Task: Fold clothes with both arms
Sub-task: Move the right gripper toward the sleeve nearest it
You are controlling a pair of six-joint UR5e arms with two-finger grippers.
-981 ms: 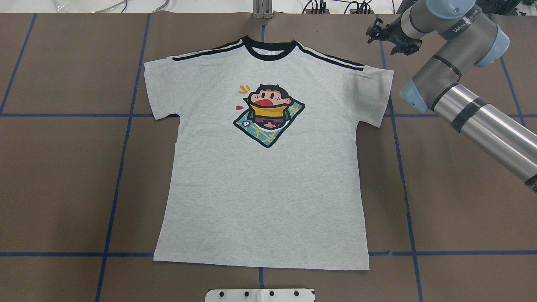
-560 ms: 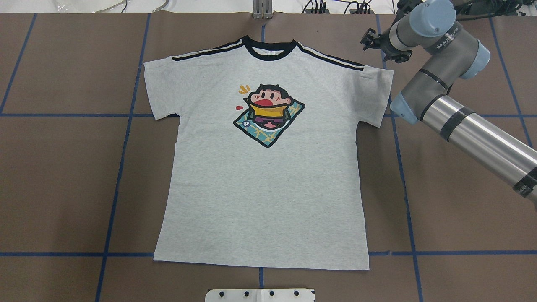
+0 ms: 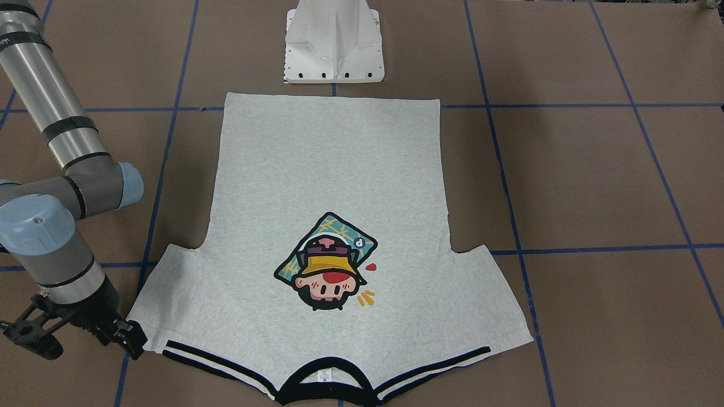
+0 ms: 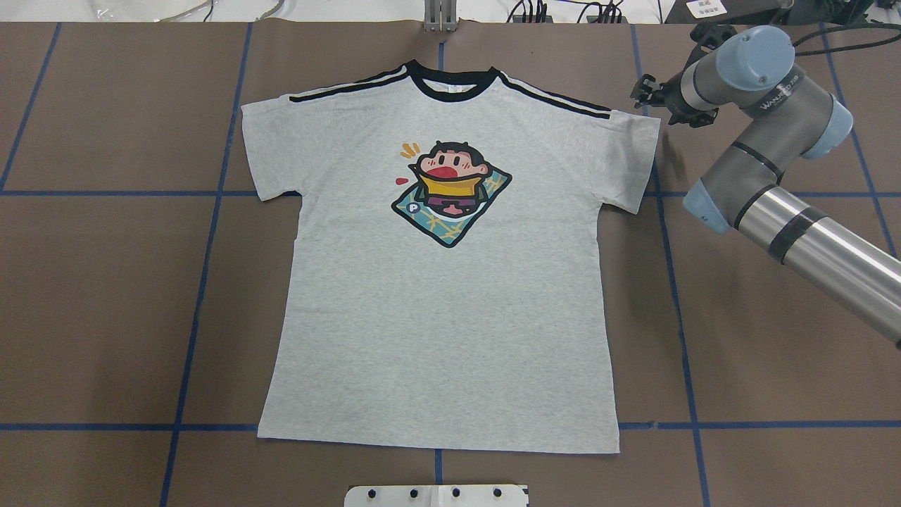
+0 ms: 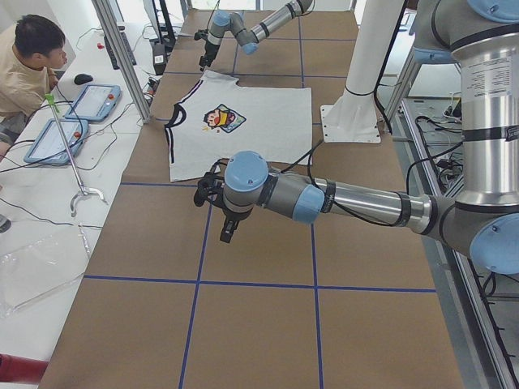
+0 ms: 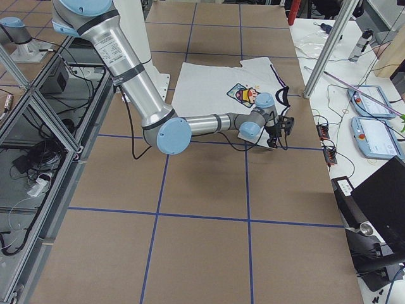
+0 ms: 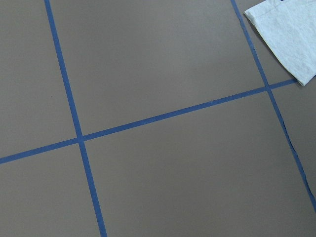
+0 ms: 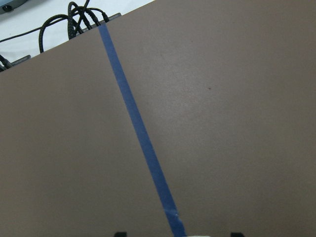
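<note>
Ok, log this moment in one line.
T-shirt: flat, print up, unfolded | right end effector: open, beside sleeve corner | left end effector: off shirt, state unclear

grey T-shirt [image 4: 443, 317] flat, face-up, right arm [image 4: 809, 236] alongside

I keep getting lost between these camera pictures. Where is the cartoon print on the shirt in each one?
Front-facing: cartoon print low centre, upside down.
Overhead: print upper centre, upright.
Exterior left: print far, upper middle.
Exterior right: print upper middle.
Left wrist: not in it; only a sleeve corner, top right.
Right wrist: not in it.
Shared landmark, outside views: the black collar beside the cartoon's head.
</note>
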